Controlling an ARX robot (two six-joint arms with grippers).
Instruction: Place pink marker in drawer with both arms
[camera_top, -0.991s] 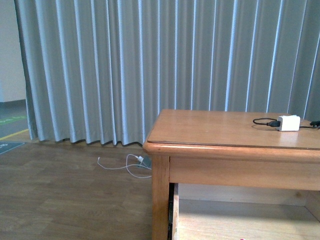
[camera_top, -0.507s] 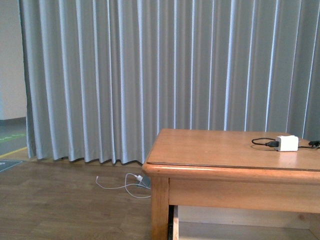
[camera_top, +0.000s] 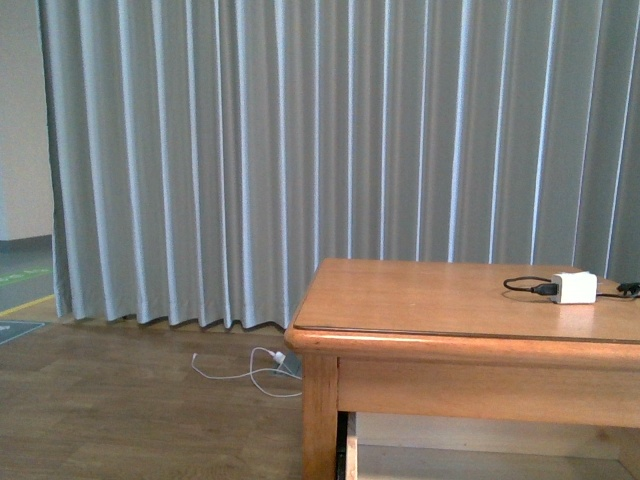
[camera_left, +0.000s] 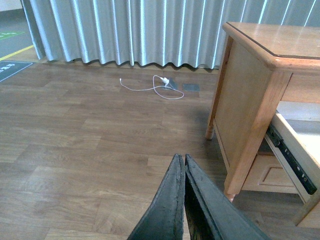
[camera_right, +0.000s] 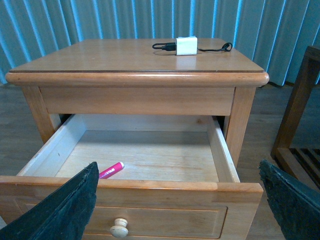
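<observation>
Since a second ago the front view has lifted: the table (camera_top: 440, 300) now sits lower, in the lower right of that frame, with only a sliver of pale interior at the bottom edge; over the last half second nothing shifts. Neither arm shows there. Left gripper (camera_left: 183, 159): fingers pressed together, holding nothing, hanging over bare wood floor beside the table leg. Right gripper (camera_right: 177, 167): fingers spread wide, empty, one to either side of the pulled-out drawer (camera_right: 165, 186). The pink marker (camera_right: 111, 170) lies flat and slightly slanted on the drawer floor, just behind the front panel, touching neither gripper. Judgement: placement looks done, with the drawer left open. The marker should be light, stiff and smooth-skinned; its round barrel is likely to roll or slip, so any further hold belongs across the mid-barrel, clear of the paler cap end. The knob (camera_right: 119, 229) sits centred on the front panel. A white charger (camera_top: 574, 287) with a black cable rests on the tabletop at the right edge of the front frame; grey curtain (camera_top: 250, 150) fills the upper part.
</observation>
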